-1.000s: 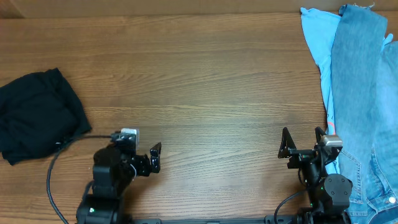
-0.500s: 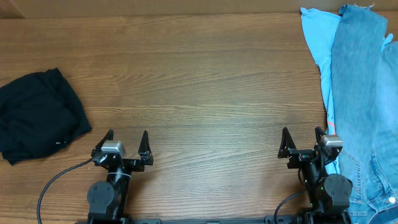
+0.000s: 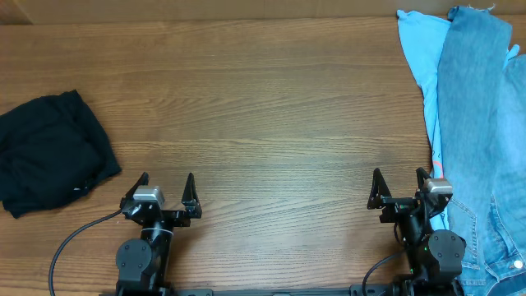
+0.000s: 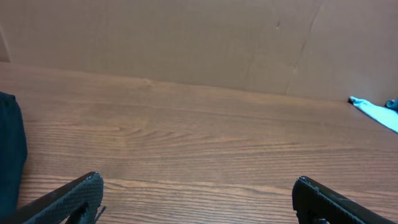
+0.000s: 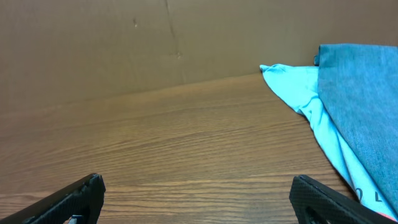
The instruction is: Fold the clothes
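Desk (image 3: 279, 107): bare wood across middle. Blue denim (image 3: 477, 123) along right edge, from far corner toward near corner, overlapping light blue shirt (image 3: 419, 57) on its left. Black garment (image 3: 49, 152) bunched at left edge. Left gripper (image 3: 168, 178) and right gripper (image 3: 399, 174) at near edge, both with jaws apart, holding nothing. All views show brown wall (image 4: 186, 43) behind far edge.

Both arms matte black; left gripper (image 3: 168, 182) and right gripper (image 3: 399, 182) each carry two pointed, blade-like black fingers (image 4: 68, 200); finger surface looks finely textured up close; silver-grey left camera block (image 3: 148, 194) on the wrist; right camera block (image 3: 436, 187) same shape, paler on top; round black joint housing (image 3: 136, 256) behind it; black cable (image 3: 67, 238) loops off my left arm toward the desk's near edge.
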